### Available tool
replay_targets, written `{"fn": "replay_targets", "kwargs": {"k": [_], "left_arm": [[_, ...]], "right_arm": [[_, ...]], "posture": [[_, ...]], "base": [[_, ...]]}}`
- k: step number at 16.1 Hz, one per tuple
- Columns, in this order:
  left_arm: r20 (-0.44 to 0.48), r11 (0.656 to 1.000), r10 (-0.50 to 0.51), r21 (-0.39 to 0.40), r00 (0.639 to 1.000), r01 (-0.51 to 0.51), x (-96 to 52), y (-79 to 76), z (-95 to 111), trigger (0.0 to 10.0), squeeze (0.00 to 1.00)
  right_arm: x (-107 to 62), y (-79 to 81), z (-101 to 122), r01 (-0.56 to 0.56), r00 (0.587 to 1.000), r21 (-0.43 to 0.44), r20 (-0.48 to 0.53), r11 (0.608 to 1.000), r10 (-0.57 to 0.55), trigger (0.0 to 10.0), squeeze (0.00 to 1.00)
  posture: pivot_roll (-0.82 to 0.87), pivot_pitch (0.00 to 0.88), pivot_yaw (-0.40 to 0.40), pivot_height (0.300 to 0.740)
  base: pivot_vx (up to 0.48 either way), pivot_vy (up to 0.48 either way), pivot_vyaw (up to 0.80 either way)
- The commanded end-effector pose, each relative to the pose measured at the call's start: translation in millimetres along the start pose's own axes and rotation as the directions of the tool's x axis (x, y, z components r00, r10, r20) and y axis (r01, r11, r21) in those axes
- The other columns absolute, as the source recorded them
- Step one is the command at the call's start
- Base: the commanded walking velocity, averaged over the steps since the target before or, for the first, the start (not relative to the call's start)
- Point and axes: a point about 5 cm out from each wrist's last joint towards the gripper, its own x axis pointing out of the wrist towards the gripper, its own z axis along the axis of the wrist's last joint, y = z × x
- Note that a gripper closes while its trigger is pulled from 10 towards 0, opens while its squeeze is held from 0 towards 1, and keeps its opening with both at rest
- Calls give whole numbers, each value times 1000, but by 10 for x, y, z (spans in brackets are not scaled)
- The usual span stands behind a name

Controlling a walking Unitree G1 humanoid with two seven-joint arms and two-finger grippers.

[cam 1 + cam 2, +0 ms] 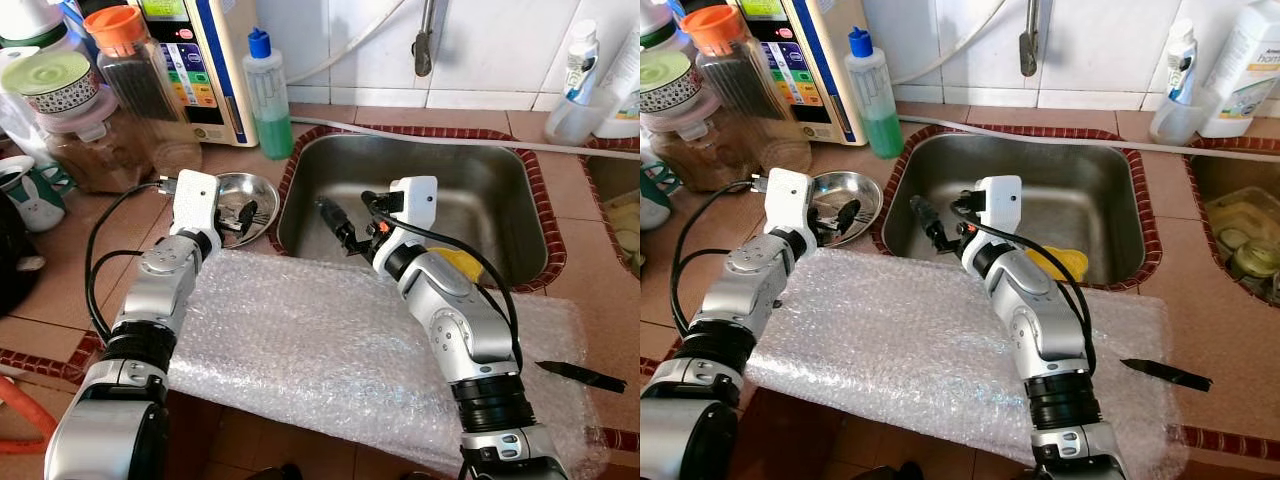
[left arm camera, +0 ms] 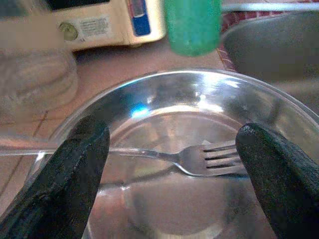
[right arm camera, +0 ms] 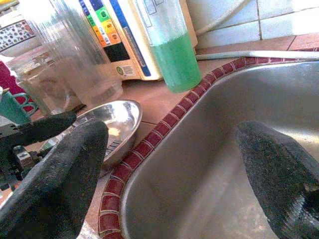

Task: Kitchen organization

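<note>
While we lean over the counter, our arms reach forward:
Left gripper: our left gripper (image 1: 238, 217) hangs at ten o'clock from the sink (image 1: 520, 200), fingers spread wide over a steel bowl (image 1: 262, 190)
Fork: a fork (image 2: 199, 158) lies with its tines in that bowl and its handle out over the rim, between the spread fingers, not yet grasped
Right gripper: our right gripper (image 1: 335, 225) hovers open inside the sink's near left corner, holding nothing
Risk: we judge the fork thin and slick, so closing too high could miss it, and pressing the rim could tip or slide the light bowl
Surface: tiled counter with bubble wrap (image 1: 320, 340) spread at six o'clock and a dark knife (image 1: 580, 375) at four o'clock
Room: kitchen; a green soap bottle (image 1: 268, 100) and jars (image 1: 140, 90) stand at eleven o'clock against white wall tiles
</note>
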Motion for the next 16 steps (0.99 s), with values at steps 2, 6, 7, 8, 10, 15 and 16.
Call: {"fn": "replay_targets", "kwargs": {"k": [2,6,7,8,10,15,16], "left_arm": [[-35,989,78,-125,996,-82,23,70,16,10000,0],[-25,949,182,-256,983,-182,34,73,128,10000,0],[-34,941,187,-282,982,-189,35,58,125,10000,0],[-72,908,185,-369,980,-199,41,6,91,10000,0],[-90,891,178,-409,980,-199,43,-38,74,10000,0],[-92,860,158,-477,983,-182,35,-90,135,10000,0],[-96,833,150,-524,984,-178,32,-83,127,10000,0]], "right_arm": [[6,44,42,-14,1000,-14,7,1000,14,10000,1000],[17,50,41,-15,1000,-27,1,1000,15,10000,1000],[21,55,42,-17,1000,-28,2,999,17,10000,1000],[26,63,43,-19,1000,-31,1,999,19,10000,1000],[28,67,42,-21,1000,-36,1,999,21,10000,1000],[28,55,37,-13,1000,-38,2,999,13,10000,1000],[27,52,36,-12,1000,-37,1,999,12,10000,1000]], "posture": [[-184,142,123,740],[-183,139,122,740],[-183,139,122,740],[-181,138,124,740],[-181,138,124,740],[-183,139,125,740],[-180,142,124,740]], "base": [[0,0,0],[0,0,0],[0,0,0],[0,0,0],[0,0,0],[0,0,0],[0,0,0]]}}
